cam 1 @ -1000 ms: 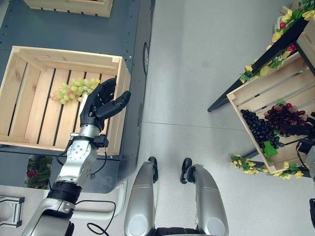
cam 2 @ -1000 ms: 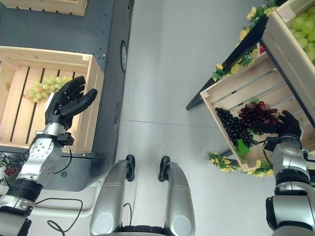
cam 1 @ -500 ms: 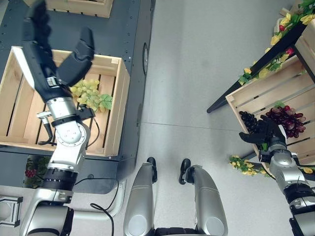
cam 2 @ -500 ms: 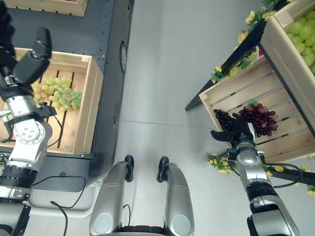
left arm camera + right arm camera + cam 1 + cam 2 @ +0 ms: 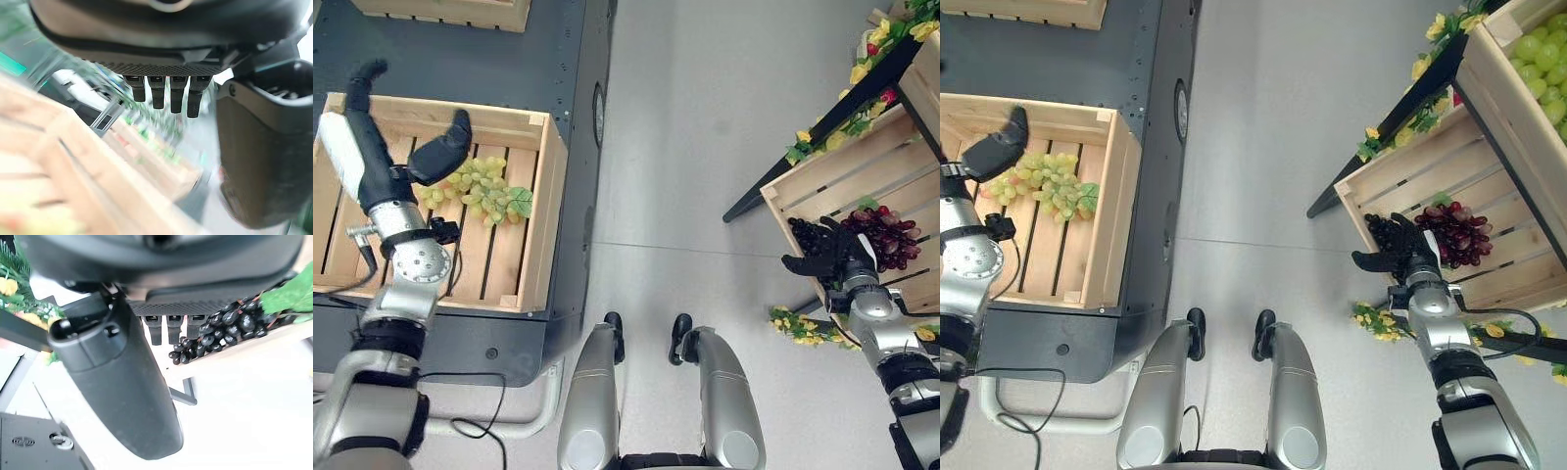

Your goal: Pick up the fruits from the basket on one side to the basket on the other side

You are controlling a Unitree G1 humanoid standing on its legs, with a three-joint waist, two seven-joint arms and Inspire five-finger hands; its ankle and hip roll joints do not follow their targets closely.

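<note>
A bunch of green grapes (image 5: 480, 188) with a leaf lies in the light wooden crate (image 5: 540, 225) on my left. Above that crate's left half my left hand (image 5: 377, 166) is raised and open, apart from the grapes, holding nothing. On my right a tilted wooden crate (image 5: 822, 176) holds black grapes (image 5: 811, 235) and red grapes (image 5: 886, 230). My right hand (image 5: 832, 262) is open at that crate's near edge, fingers spread beside the black grapes (image 5: 220, 330), holding nothing.
The left crate rests on a dark platform (image 5: 460, 39) with another crate (image 5: 450, 12) behind it. The right crate sits on a black stand (image 5: 822, 127) trimmed with yellow flowers and leaves; a higher crate holds green grapes (image 5: 1547, 49). Grey floor (image 5: 705, 147) lies between.
My left hand has come off the green grapes, lifted, then swung left and lower over the crate. My right hand has drawn back from inside the right crate to its near edge.
</note>
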